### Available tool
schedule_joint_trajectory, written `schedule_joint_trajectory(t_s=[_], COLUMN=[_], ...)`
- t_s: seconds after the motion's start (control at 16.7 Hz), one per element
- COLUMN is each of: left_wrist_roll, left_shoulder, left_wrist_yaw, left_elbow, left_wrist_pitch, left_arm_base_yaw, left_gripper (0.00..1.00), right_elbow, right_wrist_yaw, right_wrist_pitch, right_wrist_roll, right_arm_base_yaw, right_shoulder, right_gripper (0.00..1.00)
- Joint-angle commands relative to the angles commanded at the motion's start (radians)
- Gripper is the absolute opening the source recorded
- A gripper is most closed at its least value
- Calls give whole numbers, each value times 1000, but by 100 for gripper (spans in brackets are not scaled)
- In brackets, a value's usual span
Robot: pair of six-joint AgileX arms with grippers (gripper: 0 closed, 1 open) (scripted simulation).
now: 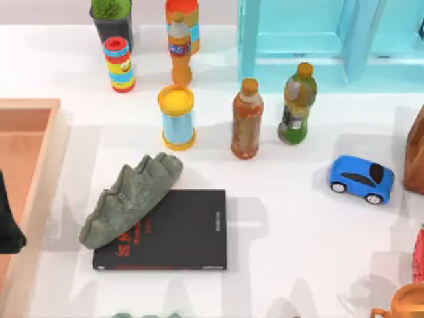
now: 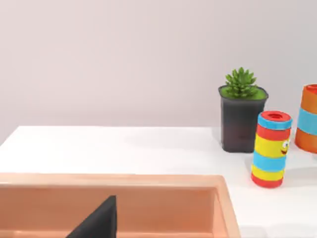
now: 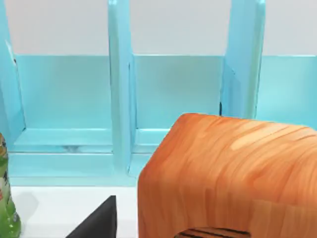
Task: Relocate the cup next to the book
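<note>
Top view, book [image 1: 173, 232]: lies flat on the white table [image 1: 291, 232], near the front.
On the book: a grey-green bumpy rock [image 1: 129, 199] covers its left corner.
Cup: at the front right corner, partly out of view.
Claws: cannot tell.

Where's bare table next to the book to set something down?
Free patch right of the book, bordered by the blue toy car and bottles behind. The book's left is crowded: a green rock overlaps it, with the tray beside.

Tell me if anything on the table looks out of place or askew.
One thing: a grey-green ridged rock-like object lies tilted across the black book's upper-left corner, covering part of its cover. The bottles and canisters behind stand upright; nothing looks spilled.
</note>
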State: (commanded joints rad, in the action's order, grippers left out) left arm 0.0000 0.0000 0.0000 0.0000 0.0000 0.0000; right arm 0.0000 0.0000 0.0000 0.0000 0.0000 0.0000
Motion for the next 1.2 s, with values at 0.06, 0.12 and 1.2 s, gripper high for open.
schedule_joint_trajectory(t_s=[0.06,0.12,1.2], left_wrist_roll=[0,0,0], left_shoulder=[0,0,0], left_wrist_yaw=[0,0,0], left_elbow=[0,0,0], left_wrist_pitch=[0,0,0], left_arm_base_yaw=[0,0,0], left_gripper=[100,100,100], right_elbow=[0,0,831], right_wrist_yaw=[0,0,1], right_wrist_pitch=[0,0,-759], right_wrist_roll=[0,0,-1467], right_arm_base_yaw=[0,0,-510], right_shoulder=[0,0,1050], right_gripper=[100,100,100])
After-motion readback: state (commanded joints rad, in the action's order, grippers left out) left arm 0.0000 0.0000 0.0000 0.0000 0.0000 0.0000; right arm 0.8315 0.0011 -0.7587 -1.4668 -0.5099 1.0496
